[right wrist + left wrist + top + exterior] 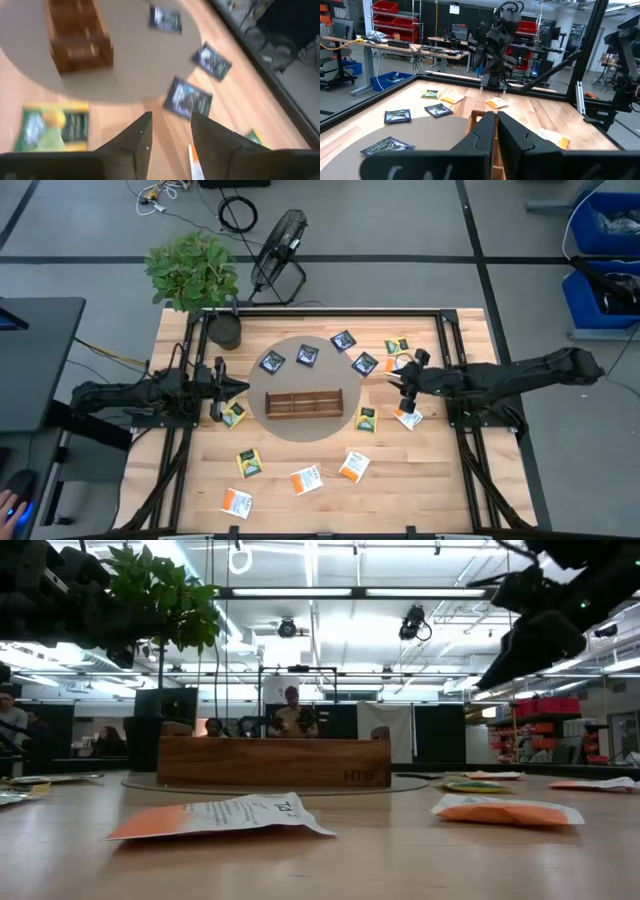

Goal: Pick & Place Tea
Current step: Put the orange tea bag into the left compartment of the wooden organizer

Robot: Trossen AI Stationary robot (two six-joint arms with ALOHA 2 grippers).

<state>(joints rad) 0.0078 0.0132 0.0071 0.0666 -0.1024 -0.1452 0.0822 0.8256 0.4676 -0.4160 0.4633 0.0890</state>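
Observation:
Small square tea sachets lie flat about the table. Two navy ones (307, 356) rest on a grey round mat (300, 435), two more at or just past its edge; yellow-green ones (366, 419) and orange-and-white ones (353, 467) lie on the wood. A long brown wooden tray (304, 404) stands on the mat's middle. My right gripper (408, 385) hovers open above the table's right part, tilted down, between two orange-and-white sachets (408, 417); a navy sachet (188, 98) shows just beyond its fingers (171, 117). My left gripper (228, 388) waits level and shut at the left edge (496, 130), holding nothing.
A potted plant (195, 275) stands at the table's far left corner, and a black fan (278, 250) sits on the floor behind it. Black frame rails (455, 350) run along the table's sides. Bare wood lies between the sachets near the front edge.

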